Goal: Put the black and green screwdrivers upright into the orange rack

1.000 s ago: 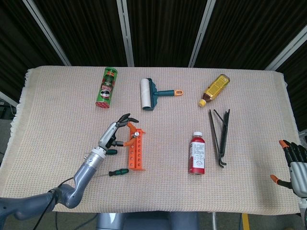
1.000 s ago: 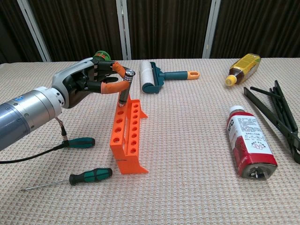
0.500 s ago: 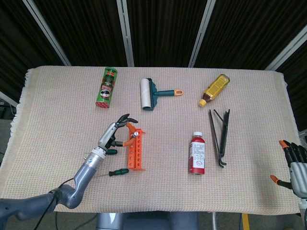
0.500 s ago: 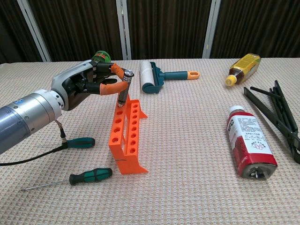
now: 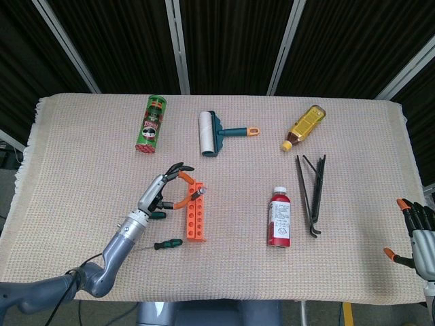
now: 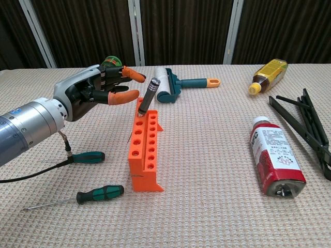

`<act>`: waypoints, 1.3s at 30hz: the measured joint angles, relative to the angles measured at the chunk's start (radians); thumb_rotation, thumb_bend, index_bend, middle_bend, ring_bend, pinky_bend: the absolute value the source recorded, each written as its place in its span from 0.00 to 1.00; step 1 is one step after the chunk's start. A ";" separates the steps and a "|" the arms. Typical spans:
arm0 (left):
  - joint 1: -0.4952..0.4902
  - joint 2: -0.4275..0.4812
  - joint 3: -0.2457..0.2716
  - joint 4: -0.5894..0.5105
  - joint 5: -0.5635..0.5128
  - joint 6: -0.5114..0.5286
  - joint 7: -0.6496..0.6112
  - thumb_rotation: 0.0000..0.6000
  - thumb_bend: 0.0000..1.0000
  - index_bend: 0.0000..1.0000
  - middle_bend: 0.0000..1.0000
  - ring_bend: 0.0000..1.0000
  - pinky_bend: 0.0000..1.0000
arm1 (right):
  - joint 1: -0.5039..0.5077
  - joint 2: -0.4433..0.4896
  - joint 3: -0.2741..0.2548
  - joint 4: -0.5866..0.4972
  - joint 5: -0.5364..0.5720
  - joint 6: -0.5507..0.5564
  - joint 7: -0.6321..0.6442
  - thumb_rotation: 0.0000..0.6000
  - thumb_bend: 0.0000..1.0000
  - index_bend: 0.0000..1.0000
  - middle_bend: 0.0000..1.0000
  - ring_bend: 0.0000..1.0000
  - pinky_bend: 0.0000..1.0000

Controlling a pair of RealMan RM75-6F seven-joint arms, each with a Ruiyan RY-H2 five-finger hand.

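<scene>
The orange rack (image 6: 145, 151) stands on the cloth left of centre, also seen from above as the rack (image 5: 195, 213). A black screwdriver (image 6: 148, 95) sticks out of its far hole, leaning right, with nothing touching it. My left hand (image 6: 98, 89) hovers just left of the handle, fingers spread and empty; the head view shows the same hand (image 5: 162, 189) beside the rack's far end. Two green-handled screwdrivers lie flat left of the rack: one (image 6: 88, 157) under my forearm, one (image 6: 100, 194) nearer the front. My right hand (image 5: 416, 233) waits empty at the table's right front corner.
A green can (image 5: 151, 122), a lint roller (image 5: 214, 132) and a yellow bottle (image 5: 304, 126) lie along the back. A red bottle (image 5: 279, 216) and black tongs (image 5: 312, 193) lie right of the rack. The woven cloth (image 5: 81, 170) covers the table.
My left hand has let go of the black screwdriver and drawn its fingers back to the left. The screwdriver now leans right in the rack, which has settled squarer on the cloth.
</scene>
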 measured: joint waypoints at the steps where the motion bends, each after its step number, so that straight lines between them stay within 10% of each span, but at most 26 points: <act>1: 0.001 0.001 0.001 -0.001 0.000 0.000 0.000 1.00 0.48 0.33 0.14 0.00 0.00 | 0.000 0.000 0.000 0.001 0.000 -0.001 0.001 1.00 0.00 0.01 0.05 0.00 0.00; 12: 0.027 0.050 -0.002 -0.065 0.015 0.037 -0.056 0.92 0.48 0.30 0.14 0.00 0.00 | -0.002 -0.002 0.000 0.008 0.002 0.000 0.009 1.00 0.00 0.01 0.05 0.00 0.00; 19: 0.032 0.152 -0.046 -0.201 -0.005 0.031 -0.091 0.65 0.54 0.48 0.28 0.10 0.08 | -0.002 -0.001 -0.001 0.005 -0.004 0.004 0.008 1.00 0.00 0.01 0.05 0.00 0.00; 25: 0.010 0.194 -0.081 -0.268 -0.050 0.005 0.033 0.51 0.61 0.53 0.34 0.13 0.13 | -0.002 -0.001 -0.002 -0.001 -0.011 0.009 0.004 1.00 0.00 0.01 0.05 0.00 0.00; 29: -0.018 0.217 -0.103 -0.317 -0.094 -0.031 0.129 0.21 0.65 0.54 0.35 0.15 0.15 | -0.006 -0.002 -0.005 -0.002 -0.012 0.014 0.004 1.00 0.00 0.01 0.05 0.00 0.00; 39: -0.130 0.197 -0.141 -0.370 -0.270 -0.123 0.392 0.16 0.70 0.56 0.47 0.26 0.24 | -0.017 0.001 -0.009 -0.005 -0.018 0.030 0.006 1.00 0.00 0.01 0.05 0.00 0.00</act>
